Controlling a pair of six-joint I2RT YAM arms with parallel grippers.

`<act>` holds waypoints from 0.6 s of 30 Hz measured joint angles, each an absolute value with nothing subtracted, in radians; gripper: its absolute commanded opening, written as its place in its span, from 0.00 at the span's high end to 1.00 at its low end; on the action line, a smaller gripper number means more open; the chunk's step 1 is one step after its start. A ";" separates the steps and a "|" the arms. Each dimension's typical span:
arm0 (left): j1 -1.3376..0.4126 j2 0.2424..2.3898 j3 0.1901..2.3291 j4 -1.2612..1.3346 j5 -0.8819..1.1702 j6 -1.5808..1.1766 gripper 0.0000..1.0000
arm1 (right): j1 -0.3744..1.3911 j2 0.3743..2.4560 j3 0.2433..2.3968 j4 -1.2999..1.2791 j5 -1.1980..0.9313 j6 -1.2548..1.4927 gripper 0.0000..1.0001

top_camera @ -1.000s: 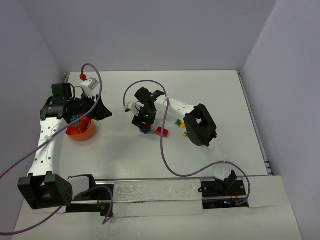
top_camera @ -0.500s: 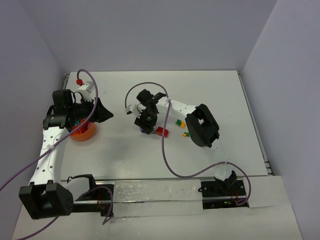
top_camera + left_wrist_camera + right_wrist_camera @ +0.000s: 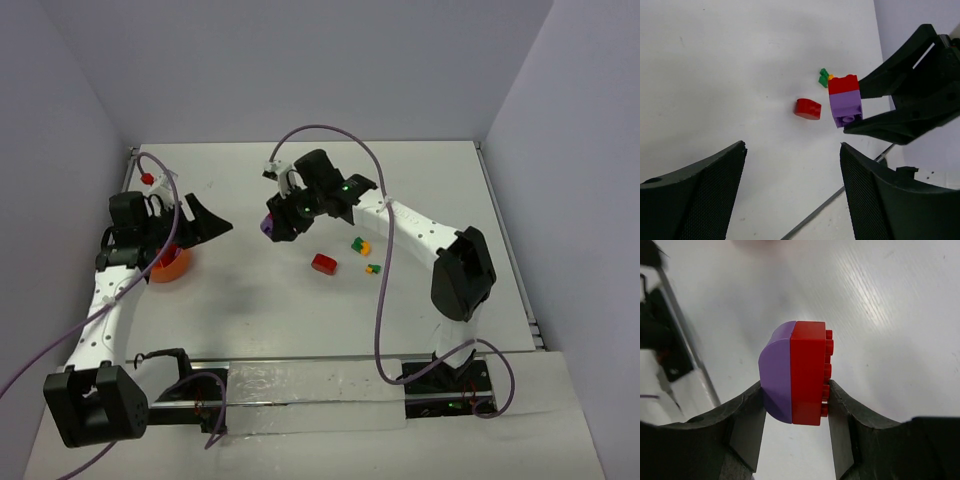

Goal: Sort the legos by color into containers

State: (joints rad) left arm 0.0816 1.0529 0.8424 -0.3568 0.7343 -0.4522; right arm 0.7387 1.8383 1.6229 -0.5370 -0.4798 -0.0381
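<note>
A robotics lab bench: bare white table (image 3: 250, 300) boxed in by plain lilac walls (image 3: 300, 60), cabled arms (image 3: 420, 228) bolted on.

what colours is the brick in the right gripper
Half purple, half red chunky plastic brick; clearest in the right wrist view.

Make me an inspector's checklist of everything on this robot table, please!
Surface: white table, smooth and flat.
Job's things: orange bowl at the left, partly hidden by the left arm, contents partly visible. Red brick and two small green-and-yellow bricks lie loose on the table. Purple-and-red stack is held above the table.
Clutter: nothing seen.
Grippers: left gripper open and empty; right gripper shut on the purple-and-red stack.
Cables: purple cables loop from both arms.
Surroundings: plain pale walls on three sides.
</note>
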 measured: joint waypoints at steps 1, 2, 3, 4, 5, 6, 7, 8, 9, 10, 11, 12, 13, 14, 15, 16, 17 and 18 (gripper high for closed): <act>0.072 1.065 0.840 -0.339 0.739 -0.476 0.17 | 0.739 1.830 1.625 -0.521 -0.486 -0.011 1.00; 0.062 1.077 0.839 -0.322 0.745 -0.498 0.17 | 0.740 1.827 1.627 -0.508 -0.491 0.012 1.00; 0.051 1.089 0.839 -0.304 0.752 -0.518 0.17 | 0.741 1.826 1.629 -0.497 -0.495 0.034 1.00; 0.042 1.098 0.839 -0.284 0.762 -0.540 0.17 | 0.743 1.826 1.629 -0.491 -0.494 0.051 1.00; 0.033 1.106 0.839 -0.264 0.773 -0.562 0.17 | 0.745 1.826 1.629 -0.489 -0.492 0.065 1.00; 0.025 1.112 0.839 -0.244 0.783 -0.583 0.17 | 0.746 1.826 1.629 -0.489 -0.489 0.076 1.00; 0.019 1.118 0.839 -0.226 0.792 -0.603 0.17 | 0.749 1.826 1.629 -0.485 -0.485 0.084 1.00; 0.008 1.124 0.839 -0.208 0.800 -0.622 0.17 | 0.752 1.826 1.628 -0.480 -0.480 0.088 1.00; -0.004 1.131 0.839 -0.192 0.807 -0.640 0.17 | 0.756 1.826 1.628 -0.476 -0.473 0.091 1.00; -0.018 1.139 0.839 -0.178 0.813 -0.654 0.18 | 0.762 1.826 1.626 -0.470 -0.465 0.093 1.00; -0.031 1.144 0.839 -0.170 0.819 -0.664 0.18 | 0.767 1.826 1.623 -0.467 -0.459 0.093 1.00; -0.045 1.150 0.839 -0.163 0.824 -0.672 0.18 | 0.772 1.826 1.621 -0.463 -0.452 0.092 1.00; -0.059 1.155 0.839 -0.159 0.829 -0.679 0.19 | 0.778 1.826 1.616 -0.460 -0.444 0.091 1.00; -0.068 1.159 0.839 -0.154 0.832 -0.684 0.19 | 0.784 1.826 1.614 -0.460 -0.439 0.089 1.00; -0.077 1.163 0.839 -0.151 0.836 -0.690 0.20 | 0.791 1.826 1.612 -0.459 -0.433 0.086 1.00; -0.084 1.167 0.839 -0.148 0.839 -0.695 0.21 | 0.798 1.826 1.609 -0.457 -0.425 0.083 1.00; -0.087 1.170 0.839 -0.145 0.841 -0.697 0.22 | 0.804 1.826 1.608 -0.457 -0.416 0.080 1.00; -0.090 1.174 0.839 -0.144 0.842 -0.698 0.23 | 0.811 1.826 1.608 -0.456 -0.407 0.077 1.00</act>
State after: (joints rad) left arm -0.0904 1.1736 0.8391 -0.1440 0.8423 -0.6984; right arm 0.8109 1.8259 1.6079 -0.4559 -0.4069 0.0765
